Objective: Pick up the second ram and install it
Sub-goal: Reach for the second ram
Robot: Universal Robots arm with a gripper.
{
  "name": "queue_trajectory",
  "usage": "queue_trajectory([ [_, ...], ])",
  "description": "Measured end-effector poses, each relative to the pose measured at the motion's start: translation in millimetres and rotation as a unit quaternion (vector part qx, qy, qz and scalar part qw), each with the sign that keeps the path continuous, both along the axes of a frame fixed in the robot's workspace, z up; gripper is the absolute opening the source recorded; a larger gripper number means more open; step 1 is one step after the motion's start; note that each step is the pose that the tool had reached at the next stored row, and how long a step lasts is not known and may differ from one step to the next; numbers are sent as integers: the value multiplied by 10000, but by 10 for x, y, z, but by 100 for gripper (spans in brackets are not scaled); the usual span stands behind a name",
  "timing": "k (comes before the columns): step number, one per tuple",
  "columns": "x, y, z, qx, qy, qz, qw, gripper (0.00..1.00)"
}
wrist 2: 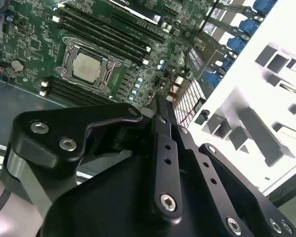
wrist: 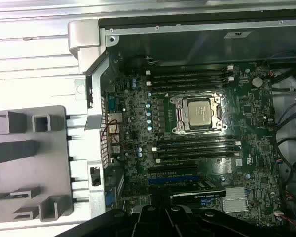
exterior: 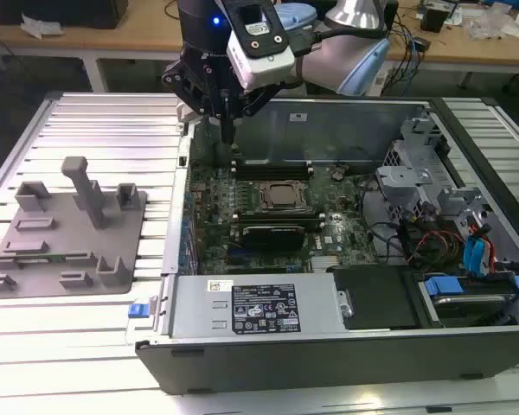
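The claw (exterior: 227,137) hangs clenched over the back corner of an open computer case (exterior: 346,121), nothing visible between its tips, close to the case's side wall. The second ram (exterior: 65,257), seemingly the thin green stick, lies low in a grey fixture (exterior: 35,233) on the ribbed tabletop (exterior: 86,130), well apart from the claw.

In the first wrist view the motherboard (wrist: 133,123) shows dark memory slots (wrist: 187,74) on either side of the processor socket (wrist: 197,113).

The risks look plain. A clenched claw cannot take the stick, and an off-centre grip on so thin a board could tilt it or jam it in the fixture. A tilted stick would likely miss its narrow slot, flex under pressure, or strike the socket and the small parts crowded beside it.
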State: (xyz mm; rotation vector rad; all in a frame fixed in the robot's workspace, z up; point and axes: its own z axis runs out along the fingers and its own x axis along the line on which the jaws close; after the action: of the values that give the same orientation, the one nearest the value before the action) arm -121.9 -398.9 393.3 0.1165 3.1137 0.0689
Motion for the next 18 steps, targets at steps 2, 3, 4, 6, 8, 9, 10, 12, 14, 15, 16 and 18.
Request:
queue_trajectory([
  [2,0,0,0,0,0,0,10000,8],
  [3,0,0,0,0,0,0,10000,8],
  [4,0,0,0,0,0,0,10000,8],
  [6,0,0,0,0,0,0,10000,8],
  [8,0,0,0,0,0,0,10000,8],
  [9,0,0,0,0,0,0,10000,8],
  [10,0,0,0,0,0,0,10000,8],
  [12,0,0,0,0,0,0,10000,8],
  [14,-27,0,0,0,0,0,10000,8],
  [15,-40,0,0,0,0,0,10000,8],
  [16,-48,0,0,0,0,0,10000,8],
  [18,-65,0,0,0,0,0,10000,8],
])
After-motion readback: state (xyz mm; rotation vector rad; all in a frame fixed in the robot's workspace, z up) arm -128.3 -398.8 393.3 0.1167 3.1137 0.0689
